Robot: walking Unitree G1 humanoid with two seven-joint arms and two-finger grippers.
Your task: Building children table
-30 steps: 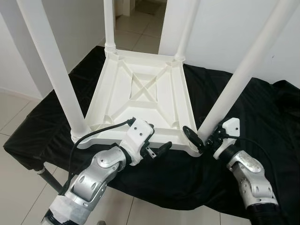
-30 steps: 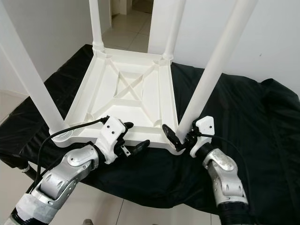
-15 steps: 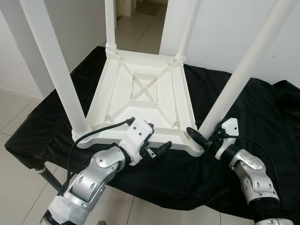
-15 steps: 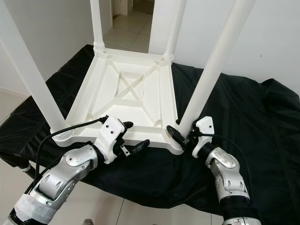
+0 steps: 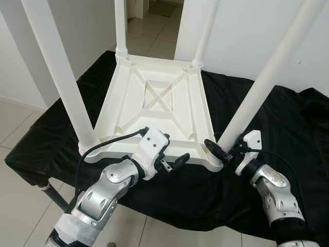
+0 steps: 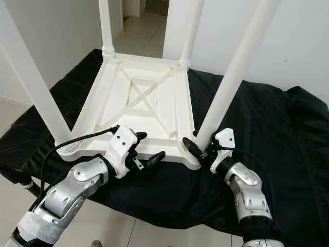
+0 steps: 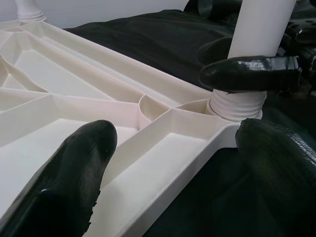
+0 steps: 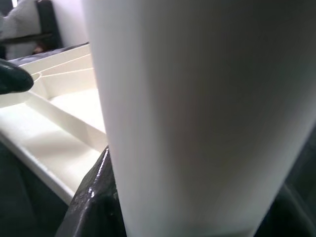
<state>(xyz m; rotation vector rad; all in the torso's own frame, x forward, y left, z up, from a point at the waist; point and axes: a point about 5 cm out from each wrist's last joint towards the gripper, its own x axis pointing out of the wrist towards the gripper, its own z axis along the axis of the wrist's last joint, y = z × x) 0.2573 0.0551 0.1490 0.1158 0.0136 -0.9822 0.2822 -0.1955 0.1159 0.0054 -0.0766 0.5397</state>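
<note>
A white children's table [image 5: 154, 98] lies upside down on a black cloth, its legs pointing up. My left gripper [image 6: 148, 146] is open and straddles the table's near rim, one finger over the ribbed underside [image 7: 59, 98] and the other outside the edge. My right gripper [image 5: 226, 150] sits at the foot of the near-right leg [image 5: 262, 82], shut on it just above the threaded collar [image 7: 234, 106]. One of its fingers [image 5: 213, 149] shows on the leg's inner side; the other is hidden behind the leg. That leg [image 8: 197, 98] takes up the right wrist view.
The black cloth [image 5: 288, 123] covers a low stand that reaches past the table on every side but the back. A tiled floor [image 5: 20, 118] lies to the left, with white walls behind. An open doorway [image 5: 154, 20] is at the back. The near-left leg [image 5: 56, 72] rises beside my left arm.
My right gripper's visible finger has drawn in against the near-right leg's base. The left gripper has hardly shifted.
</note>
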